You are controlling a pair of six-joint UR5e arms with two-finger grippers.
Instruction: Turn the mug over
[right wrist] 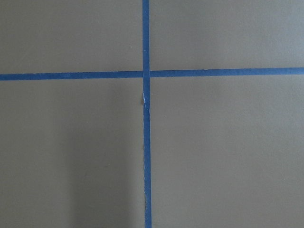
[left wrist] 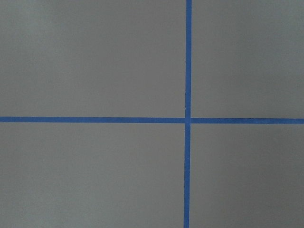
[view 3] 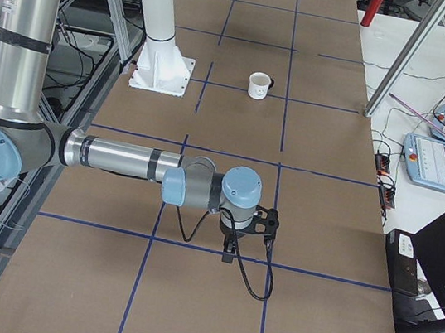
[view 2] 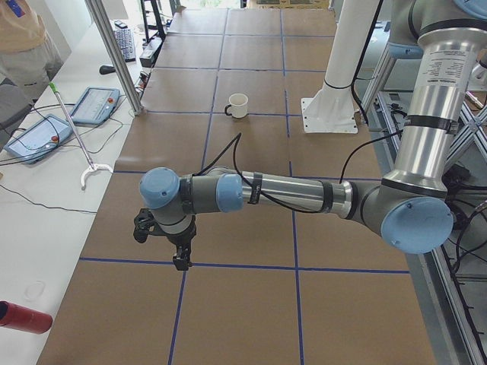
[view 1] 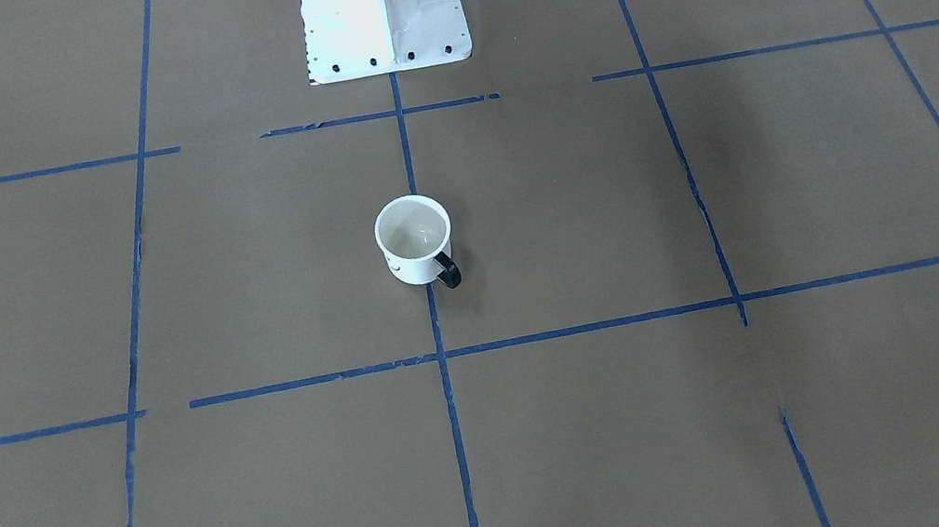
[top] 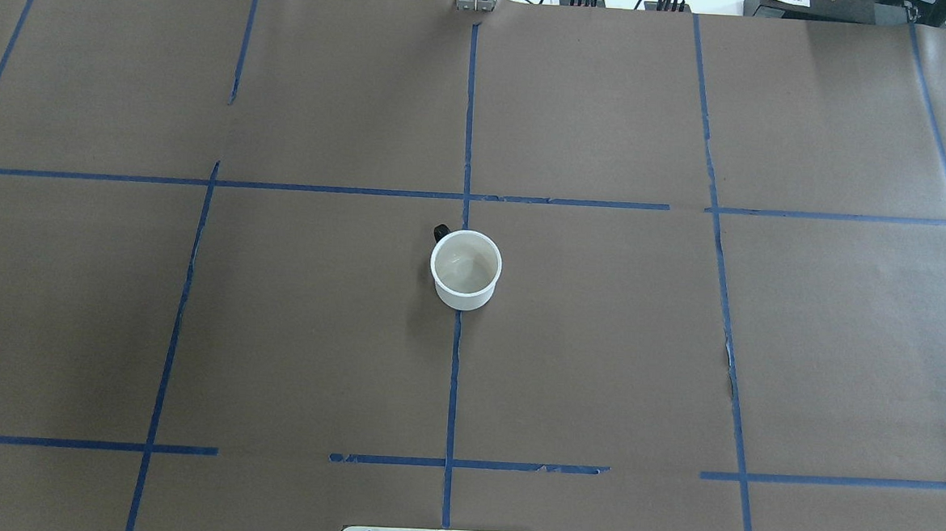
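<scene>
The white mug (view 1: 414,239) stands upright, mouth up, on the brown table paper at the middle, on a blue tape line. Its black handle (view 1: 449,269) points away from the robot's base. It also shows in the overhead view (top: 465,269) and both side views (view 2: 239,105) (view 3: 259,85). My left gripper (view 2: 180,258) hangs over the table's left end, far from the mug. My right gripper (view 3: 229,251) hangs over the right end, also far. Both show only in the side views, so I cannot tell if they are open or shut. Both wrist views show only paper and tape.
The white pedestal base (view 1: 383,13) stands behind the mug on the robot's side. Blue tape lines grid the paper. Teach pendants (view 2: 95,105) (view 3: 441,161), cables and metal posts (view 2: 114,53) lie on the white side benches. A red can (view 2: 23,317) lies at one end.
</scene>
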